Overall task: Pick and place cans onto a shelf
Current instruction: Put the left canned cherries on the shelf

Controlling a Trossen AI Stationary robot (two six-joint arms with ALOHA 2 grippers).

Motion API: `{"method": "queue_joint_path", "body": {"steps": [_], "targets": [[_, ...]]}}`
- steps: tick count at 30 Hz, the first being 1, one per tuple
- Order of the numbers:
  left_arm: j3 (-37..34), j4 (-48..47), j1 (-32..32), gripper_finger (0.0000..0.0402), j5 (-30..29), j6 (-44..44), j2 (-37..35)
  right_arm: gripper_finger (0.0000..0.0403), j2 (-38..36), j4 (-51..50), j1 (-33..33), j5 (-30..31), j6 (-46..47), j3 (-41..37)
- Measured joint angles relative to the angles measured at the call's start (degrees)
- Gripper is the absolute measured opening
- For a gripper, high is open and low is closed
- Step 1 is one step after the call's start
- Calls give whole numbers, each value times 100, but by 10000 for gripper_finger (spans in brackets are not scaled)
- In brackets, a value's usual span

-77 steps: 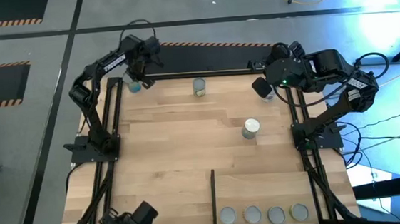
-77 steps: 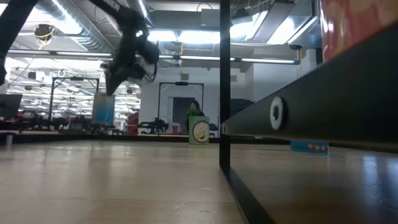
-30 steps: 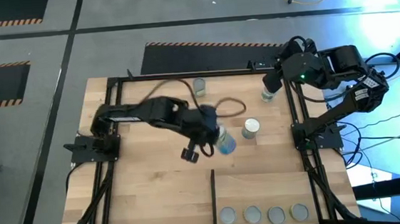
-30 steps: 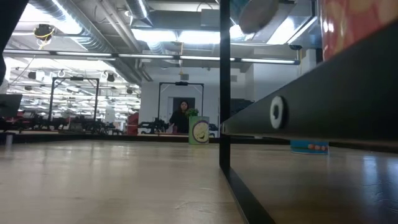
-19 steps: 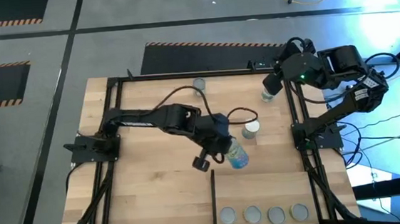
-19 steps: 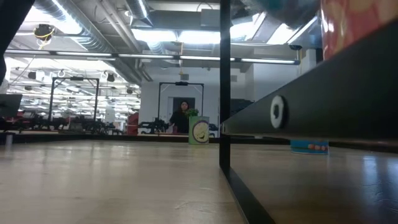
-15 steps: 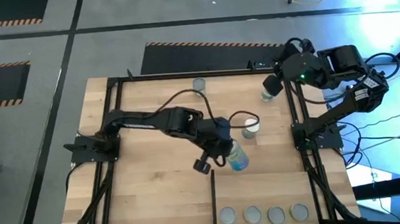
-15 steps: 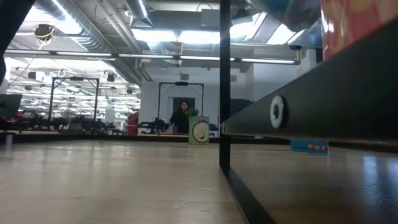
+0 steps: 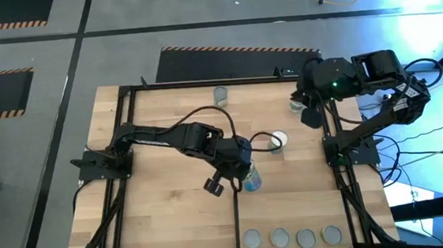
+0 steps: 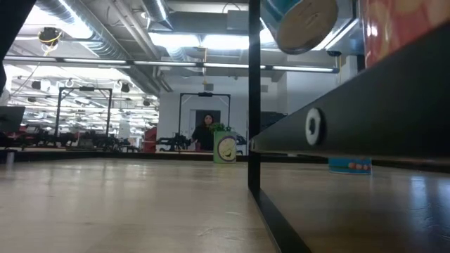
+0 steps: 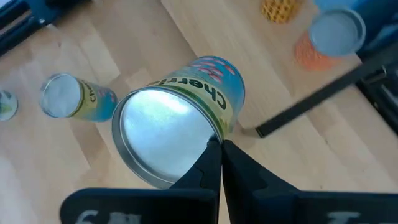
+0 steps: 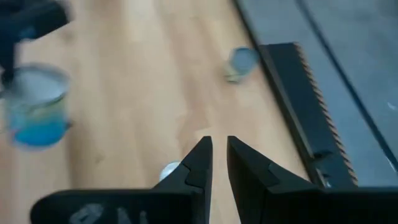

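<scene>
Can (image 9: 250, 181) held by left gripper (image 9: 243, 172) above mid-table, just beside far end of black divider bar (image 9: 237, 218). High view: can tilted, blue side showing. Left wrist view adds detail: fingers (image 11: 219, 163) pinched together on the can's rim (image 11: 166, 134), silver end facing camera, blue-yellow label partly readable. Same view shows yellow can (image 11: 73, 99) standing on the table and orange can (image 11: 331, 37) past the bar. Low view: only the held can's round end (image 10: 301, 21) near the top, in the air beside the upright black post (image 10: 254, 98); gripper itself hidden there. Low view also gives green can (image 10: 225, 148) at the far edge, with a person (image 10: 204, 132) in the room behind.

Shelf (image 9: 292, 209) at near right corner, four cans (image 9: 290, 236) in a row along its near edge, seen from above, one can's red side also in low view. White-topped can (image 9: 277, 140) stands just beyond the left gripper; another can (image 9: 220, 95) at the far edge.

Right gripper (image 9: 310, 117) hangs over the far right table edge, near a can (image 9: 296, 102). Right wrist view: right fingers (image 12: 199, 163) slightly apart, nothing between them; blurry blue can (image 12: 36, 106) and small far can (image 12: 239, 62) ahead.
</scene>
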Motion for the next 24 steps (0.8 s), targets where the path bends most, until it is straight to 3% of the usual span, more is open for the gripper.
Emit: {"method": "queue_joint_path", "body": {"steps": [6,13,19,24], "targets": [[0,-170,-1,0,-57,455,-1,52,2,-4,2,-1099,-440,-1],[0,-123,-2,0,375,1034,0,52,33,-7,2,-2065,-813,-3],[0,100,-25,0,863,1227,0,52,142,-11,0,-2121,-591,-7],[0,287,-79,0,892,1259,112,52,291,-11,4,-2097,-577,-7]]}}
